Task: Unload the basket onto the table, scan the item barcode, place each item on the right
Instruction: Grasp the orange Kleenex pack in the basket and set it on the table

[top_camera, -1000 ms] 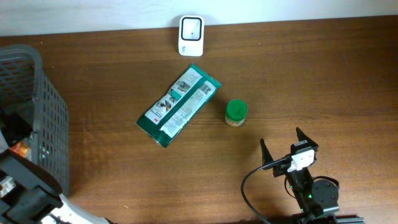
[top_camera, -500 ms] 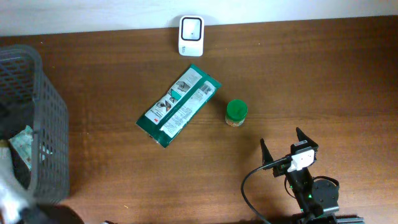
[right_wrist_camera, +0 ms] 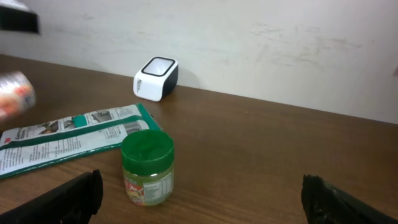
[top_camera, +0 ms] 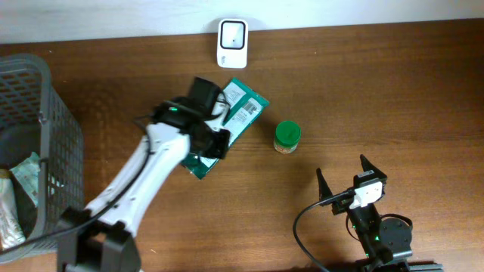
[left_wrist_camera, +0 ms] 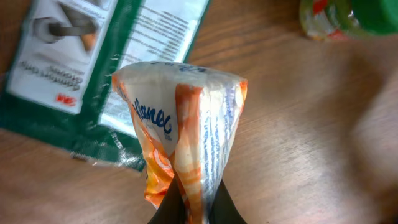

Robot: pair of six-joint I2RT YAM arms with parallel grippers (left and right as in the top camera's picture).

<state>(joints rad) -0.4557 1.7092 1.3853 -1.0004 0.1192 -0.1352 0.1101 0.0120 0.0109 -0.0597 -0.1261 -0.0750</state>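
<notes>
Your left claw (left_wrist_camera: 194,203) is clamped tight on the end seam of an orange-and-white tissue pack (left_wrist_camera: 186,124), which hangs down from the fingers and is lifted off the counter (top_camera: 393,91). From the left wrist view you can see the pack hanging over the near right edge of a green packet (top_camera: 243,108) that lies flat at a slant in the middle of the counter; from overhead the left arm reaches in from the near left and covers most of that packet, so you cannot make out the pack itself there. A green-lidded jar (top_camera: 287,137) stands upright just to the right of the packet, apart from it. The white scanner (top_camera: 232,43) sits at the far edge of the counter, beyond the packet's far end and well apart from the held pack. Your right claw (top_camera: 342,169) rests at the near right with its fingers spread wide and nothing between them. A grey basket (top_camera: 45,98) stands at the left edge, with some wrapped goods inside
</notes>
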